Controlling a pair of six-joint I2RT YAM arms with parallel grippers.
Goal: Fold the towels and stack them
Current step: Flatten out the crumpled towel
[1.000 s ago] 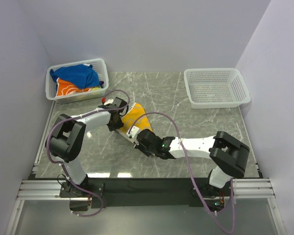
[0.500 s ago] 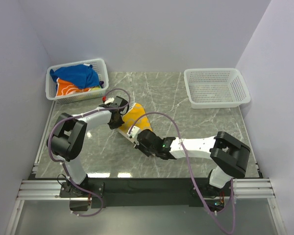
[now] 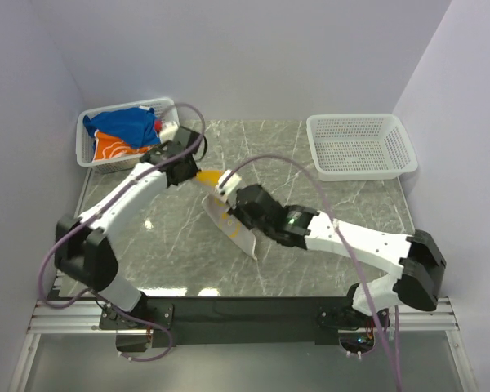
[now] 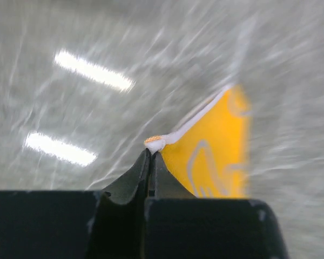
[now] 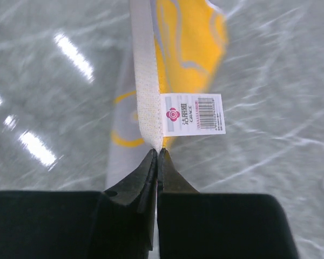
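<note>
The yellow towel [image 3: 226, 219] with pale swirls hangs lifted above the marble table between my two grippers. My left gripper [image 3: 192, 173] is shut on one corner of it, seen in the left wrist view [image 4: 151, 152] with the towel [image 4: 216, 156] stretching away. My right gripper [image 3: 231, 204] is shut on the towel's white hem [image 5: 146, 86] beside a label [image 5: 193, 113]; its jaws [image 5: 158, 152] pinch the corner. The blue towel [image 3: 131, 124] and the orange towel [image 3: 113, 148] lie bunched in the left basket.
A white mesh basket [image 3: 169, 110] with the towels stands at the back left. A second white mesh basket [image 3: 359, 147] stands at the back right. The grey marble table [image 3: 294, 163] has walls close on three sides.
Both grippers have risen and moved toward the back, lifting the yellow towel off the table. It now hangs stretched between them instead of lying crumpled.
</note>
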